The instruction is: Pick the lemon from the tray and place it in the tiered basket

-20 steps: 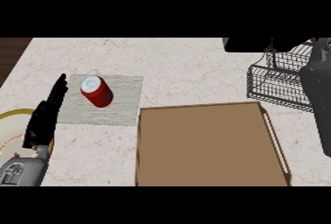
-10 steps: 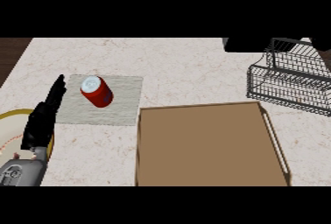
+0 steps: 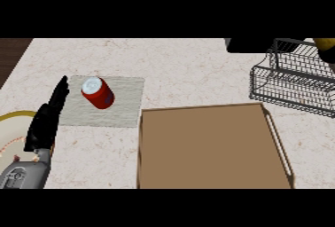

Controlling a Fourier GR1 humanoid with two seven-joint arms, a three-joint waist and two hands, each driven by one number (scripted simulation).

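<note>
The brown tray (image 3: pixel 150 177) fills the lower middle of the head view and nothing lies on it. The black wire tiered basket (image 3: pixel 288 86) stands at the upper right, cut off by the edge. A yellow rounded patch, probably the lemon (image 3: pixel 325 44), shows at the top right corner by the basket's upper tier; whether it rests in the basket I cannot tell. My left hand (image 3: pixel 44 124) rests open at the far left, fingers straight and pointing up the counter. My right hand shows only in part, at the right edge.
A red can (image 3: pixel 98 93) lies on a pale cloth mat (image 3: pixel 127 111) left of the tray. A yellow-rimmed plate (image 3: pixel 13 117) peeks out behind my left hand. A black shape (image 3: pixel 248 45) sits at the top edge, left of the basket.
The grey right forearm that covered the basket's right side one second ago has left the view. A yellow patch now shows at the top right corner. The left hand has not moved.
</note>
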